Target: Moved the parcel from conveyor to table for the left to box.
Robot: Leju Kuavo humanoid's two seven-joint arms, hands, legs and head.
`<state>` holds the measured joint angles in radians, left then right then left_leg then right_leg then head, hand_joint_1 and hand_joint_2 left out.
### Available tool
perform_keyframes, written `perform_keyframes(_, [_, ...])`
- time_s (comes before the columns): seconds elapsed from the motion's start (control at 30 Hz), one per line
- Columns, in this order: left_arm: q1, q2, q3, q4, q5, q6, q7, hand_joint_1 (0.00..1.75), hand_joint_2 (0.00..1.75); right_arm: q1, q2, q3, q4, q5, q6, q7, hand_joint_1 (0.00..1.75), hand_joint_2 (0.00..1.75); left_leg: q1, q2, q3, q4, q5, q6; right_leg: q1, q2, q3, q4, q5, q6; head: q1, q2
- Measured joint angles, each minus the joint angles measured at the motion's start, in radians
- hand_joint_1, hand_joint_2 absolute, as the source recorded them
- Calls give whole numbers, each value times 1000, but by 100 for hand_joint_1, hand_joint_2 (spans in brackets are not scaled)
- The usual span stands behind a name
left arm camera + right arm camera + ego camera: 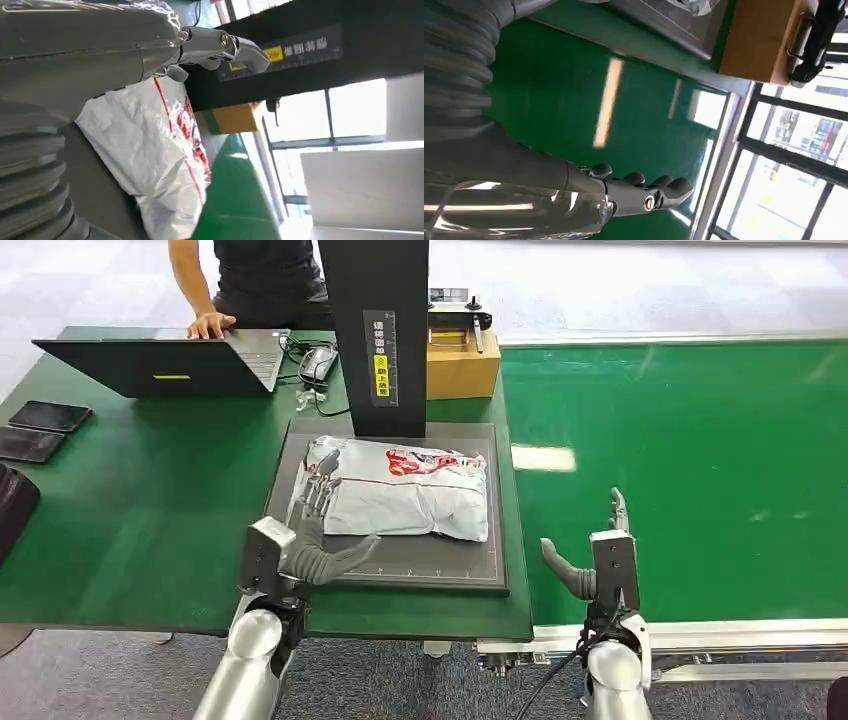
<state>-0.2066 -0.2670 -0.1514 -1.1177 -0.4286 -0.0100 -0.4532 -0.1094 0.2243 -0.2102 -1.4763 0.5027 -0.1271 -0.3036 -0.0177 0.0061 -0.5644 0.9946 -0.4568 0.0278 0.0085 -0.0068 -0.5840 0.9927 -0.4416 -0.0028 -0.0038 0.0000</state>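
A white plastic parcel [400, 490] with red print lies flat on a dark mat [420, 565] on the green table [140, 510]. My left hand [310, 540] is at the parcel's near left corner. Its fingers [318, 488] reach over the parcel's left end, and its thumb stretches along the front edge. The hand is spread and does not grip. In the left wrist view the parcel [150, 145] lies beside the extended fingers [225, 45]. My right hand [605, 555] hovers over the green conveyor [700, 460], fingers straight and holding nothing; in the right wrist view this hand [574, 185] is over bare belt.
A black post [375, 335] stands right behind the mat, with a cardboard box [462, 365] next to it. A person [250, 280] works a laptop [160, 365] at the back left, by a mouse [318, 362]. Phones [50, 416] lie at the table's left edge.
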Motion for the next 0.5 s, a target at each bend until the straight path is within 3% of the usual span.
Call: perform_keyframes(0.5, [-64,-5,-81,24,-307,126,123,0,175,-4,11,31,25,18,76,-32,0,175,0,0,0,0,0,0,0,0,0,0,0,0,0,0])
